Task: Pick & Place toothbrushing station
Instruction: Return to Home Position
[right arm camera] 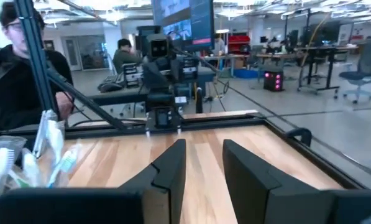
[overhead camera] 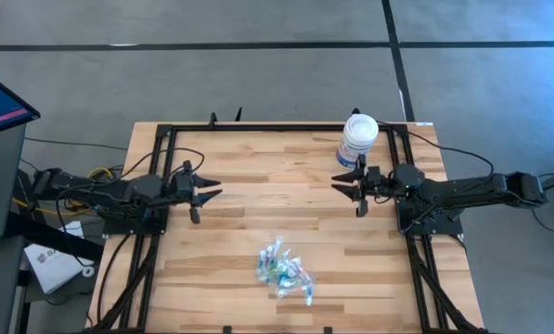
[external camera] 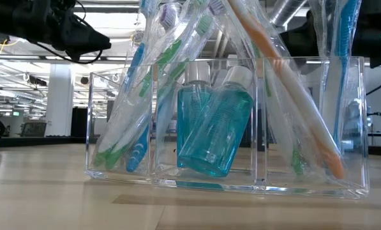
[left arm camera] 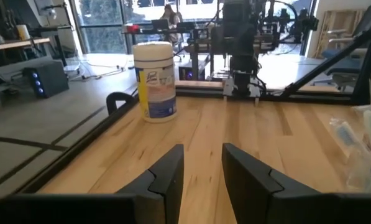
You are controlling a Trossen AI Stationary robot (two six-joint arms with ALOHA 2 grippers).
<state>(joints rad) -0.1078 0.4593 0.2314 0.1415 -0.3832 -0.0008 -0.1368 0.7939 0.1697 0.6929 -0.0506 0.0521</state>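
Note:
The toothbrushing station [overhead camera: 284, 271] stands on its flat base near the middle of the table's near edge. In the low view it is a clear plastic tray [external camera: 133, 176] with compartments. Wrapped toothbrushes [external camera: 138, 96] lean inside it, beside two teal bottles [external camera: 212, 128]. My left gripper [overhead camera: 208, 189] hovers over the table's left side, pointing level toward the right, open and holding nothing [left arm camera: 202, 168]. My right gripper [overhead camera: 343, 182] hovers at the right side, pointing level toward the left, open and holding nothing [right arm camera: 204, 165]. Both are well beyond the station, toward the far edge.
A big white tub with a blue label [overhead camera: 358, 139] stands at the far right, just behind my right gripper; it also shows in the left wrist view [left arm camera: 155, 81]. A black frame [overhead camera: 258, 127] rims the table. A person [right arm camera: 11, 68] is beyond the table's left side.

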